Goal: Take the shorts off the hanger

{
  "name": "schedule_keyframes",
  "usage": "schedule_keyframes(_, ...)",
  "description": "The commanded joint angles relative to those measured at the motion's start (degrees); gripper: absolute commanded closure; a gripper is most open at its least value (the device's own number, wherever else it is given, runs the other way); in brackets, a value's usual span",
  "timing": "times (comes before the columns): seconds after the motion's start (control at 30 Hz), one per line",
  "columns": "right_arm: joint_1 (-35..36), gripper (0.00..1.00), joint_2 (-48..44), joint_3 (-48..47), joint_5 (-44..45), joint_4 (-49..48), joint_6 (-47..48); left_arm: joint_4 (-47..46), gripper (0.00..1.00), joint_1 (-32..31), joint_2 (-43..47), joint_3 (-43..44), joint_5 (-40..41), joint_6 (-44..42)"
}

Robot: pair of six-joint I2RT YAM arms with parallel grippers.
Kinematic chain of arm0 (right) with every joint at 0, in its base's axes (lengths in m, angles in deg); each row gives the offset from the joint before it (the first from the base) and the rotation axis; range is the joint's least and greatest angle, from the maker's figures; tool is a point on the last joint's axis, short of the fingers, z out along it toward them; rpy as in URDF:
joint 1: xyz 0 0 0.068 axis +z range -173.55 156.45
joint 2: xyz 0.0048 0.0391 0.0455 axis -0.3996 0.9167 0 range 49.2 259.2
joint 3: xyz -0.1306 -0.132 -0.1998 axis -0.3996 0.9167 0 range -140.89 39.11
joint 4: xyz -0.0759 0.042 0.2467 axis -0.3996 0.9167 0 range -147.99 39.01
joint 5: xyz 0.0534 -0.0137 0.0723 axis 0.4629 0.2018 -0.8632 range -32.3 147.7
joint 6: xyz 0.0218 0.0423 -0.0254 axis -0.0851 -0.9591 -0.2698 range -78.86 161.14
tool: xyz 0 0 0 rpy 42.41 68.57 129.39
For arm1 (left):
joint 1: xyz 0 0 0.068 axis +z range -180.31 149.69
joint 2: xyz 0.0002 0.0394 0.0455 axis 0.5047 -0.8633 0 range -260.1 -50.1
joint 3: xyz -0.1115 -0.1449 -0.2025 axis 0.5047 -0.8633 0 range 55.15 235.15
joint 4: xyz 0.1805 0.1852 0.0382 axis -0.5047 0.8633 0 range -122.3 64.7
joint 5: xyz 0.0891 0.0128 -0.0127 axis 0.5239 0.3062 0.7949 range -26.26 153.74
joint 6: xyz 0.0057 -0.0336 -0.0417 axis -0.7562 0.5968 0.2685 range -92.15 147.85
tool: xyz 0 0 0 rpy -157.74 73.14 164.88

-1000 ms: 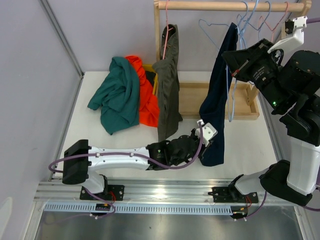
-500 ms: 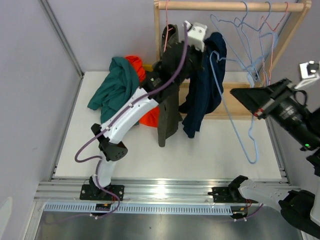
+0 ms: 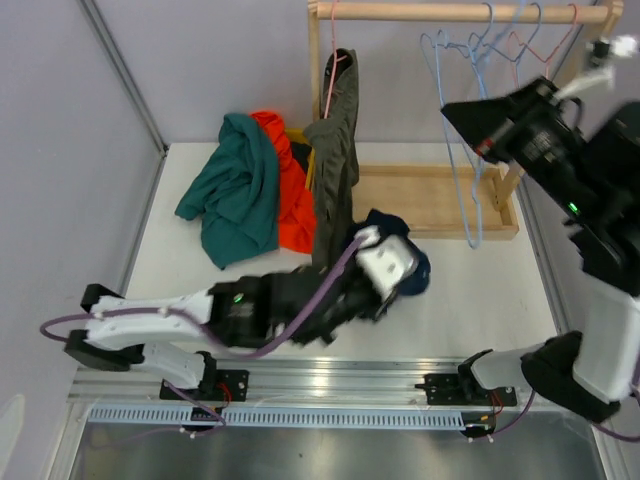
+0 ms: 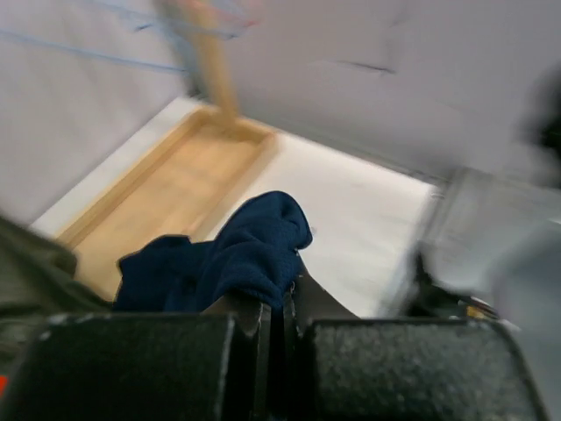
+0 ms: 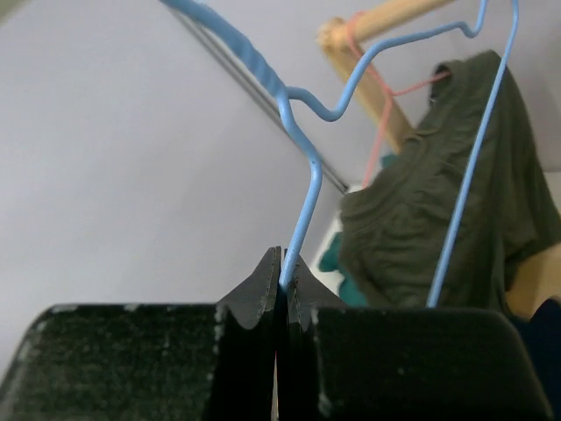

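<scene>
The navy blue shorts [image 3: 384,222] hang bunched from my left gripper above the table, off the hanger. My left gripper [image 3: 402,264] is raised well above the table and shut on a fold of the navy shorts [image 4: 241,254]; in the wrist view its jaws [image 4: 279,303] pinch the cloth. My right gripper [image 3: 448,108] is up near the rail, shut on the wire of a bare blue hanger [image 3: 463,170]. The wrist view shows the blue hanger [image 5: 303,206] clamped at the tips of the right gripper [image 5: 282,265]. Olive-grey shorts [image 3: 337,150] hang from a pink hanger [image 5: 383,132]. Teal shorts [image 3: 235,185] and orange shorts [image 3: 292,195] lie piled at the left.
The wooden rack has a top rail [image 3: 450,12] with several bare wire hangers [image 3: 520,45] and a tray-like base [image 3: 430,200] on the table. A metal rail [image 3: 320,385] runs along the near edge. Grey walls close in the left and back.
My left gripper has moved up, bringing the navy shorts off the blue hanger. My right gripper still holds the now bare hanger up near the rail.
</scene>
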Motion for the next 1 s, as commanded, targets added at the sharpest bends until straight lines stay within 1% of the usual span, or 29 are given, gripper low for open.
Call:
schedule_keyframes(0.0, -6.2, 1.0, 4.8, 2.7, -7.8, -3.4, 0.8, -9.8, 1.0, -11.8, 14.0, -3.4, 19.1, -6.9)
schedule_keyframes(0.03, -9.5, 1.0, 5.1, 4.4, -11.0, -6.2, 0.1, -6.9, 1.0, -13.1, 15.3, -3.7, 24.7, -6.7)
schedule_keyframes(0.07, -10.7, 1.0, 5.6, 7.2, -12.2, -7.6, -0.8, -5.0, 1.0, -15.2, 16.5, -3.8, 27.2, -6.0)
schedule_keyframes(0.1, -13.1, 1.0, 6.3, 7.9, -14.2, -9.0, -1.2, -3.9, 1.0, -16.3, 19.4, -4.7, 31.6, -6.4)
schedule_keyframes(0.17, -14.9, 1.0, 7.7, 7.9, -15.7, -9.4, -1.5, -3.2, 1.0, -18.9, 22.2, -7.6, 36.7, -7.9)
schedule_keyframes(0.23, -16.4, 1.0, 9.3, 7.9, -16.6, -10.3, -1.1, -2.0, 1.0, -19.0, 26.2, -11.4, 41.8, -7.9)
schedule_keyframes(0.27, -17.1, 1.0, 9.8, 7.9, -17.0, -10.7, -0.8, -3.7, 1.0, -18.7, 27.6, -12.6, 43.9, -11.2)
schedule_keyframes(0.33, -18.1, 1.0, 11.4, 7.8, -18.1, -11.8, -0.7, -9.9, 1.0, -17.9, 32.4, -17.3, 45.9, -17.1)
schedule_keyframes(0.37, -19.2, 1.0, 11.9, 7.8, -18.5, -12.2, -0.8, -14.9, 1.0, -16.1, 34.2, -18.2, 45.1, -21.2)
schedule_keyframes(0.43, -20.2, 1.0, 14.0, 6.9, -20.3, -12.9, -1.1, -16.4, 1.0, -13.2, 37.6, -18.8, 43.1, -23.3)
schedule_keyframes(0.47, -21.1, 1.0, 14.8, 6.3, -20.8, -12.9, -1.2, -16.3, 1.0, -9.4, 38.1, -18.2, 41.0, -25.2)
schedule_keyframes(0.53, -21.6, 1.0, 16.9, 4.1, -21.3, -12.7, -0.8, -15.2, 1.0, -5.5, 38.0, -15.3, 39.0, -26.8)
schedule_keyframes(0.57, -22.2, 1.0, 17.6, 3.5, -21.6, -12.8, -0.8, -13.6, 1.0, -1.5, 37.3, -14.5, 36.3, -27.9)
schedule_keyframes(0.6, -22.6, 1.0, 18.1, 2.8, -22.1, -13.0, -1.0, -13.4, 1.0, 0.3, 36.8, -11.6, 35.2, -28.8)
schedule_keyframes(0.63, -23.0, 1.0, 19.1, 2.7, -22.4, -13.3, -1.1, -13.5, 1.0, 2.4, 36.5, -10.8, 34.0, -29.7)
schedule_keyframes(0.67, -23.4, 1.0, 19.4, 2.9, -22.4, -13.6, -1.3, -13.4, 1.0, 5.8, 35.4, -9.9, 32.2, -30.7)
schedule_keyframes(0.7, -23.8, 1.0, 19.8, 3.2, -22.8, -14.4, -1.3, -13.3, 1.0, 7.3, 34.7, -6.8, 29.6, -31.5)
schedule_keyframes(0.77, -23.8, 1.0, 21.2, 3.5, -23.1, -14.9, -1.3, -13.7, 1.0, 12.2, 32.5, -4.8, 27.9, -34.4)
schedule_keyframes(0.8, -23.7, 1.0, 21.7, 3.6, -23.4, -15.4, -1.4, -12.2, 1.0, 14.1, 29.5, -1.3, 25.8, -34.9)
schedule_keyframes(0.83, -23.7, 1.0, 22.1, 3.7, -23.5, -15.6, -1.5, -10.2, 1.0, 19.7, 28.0, 0.0, 23.3, -32.6)
schedule_keyframes(0.87, -23.7, 1.0, 23.2, 3.8, -23.6, -15.8, -1.5, -7.9, 1.0, 23.6, 26.6, 1.3, 20.4, -30.6)
schedule_keyframes(0.9, -23.6, 1.0, 23.4, 3.9, -23.6, -16.1, -1.4, -5.7, 1.0, 27.6, 23.8, 5.4, 13.0, -28.1)
schedule_keyframes(0.93, -23.6, 1.0, 23.7, 4.2, -23.4, -16.2, -1.4, -1.2, 1.0, 36.6, 22.3, 6.8, 8.9, -23.2)
schedule_keyframes(0.97, -23.6, 1.0, 24.0, 4.6, -23.4, -16.9, -1.2, 0.6, 1.0, 41.2, 20.4, 8.3, 5.2, -21.1)
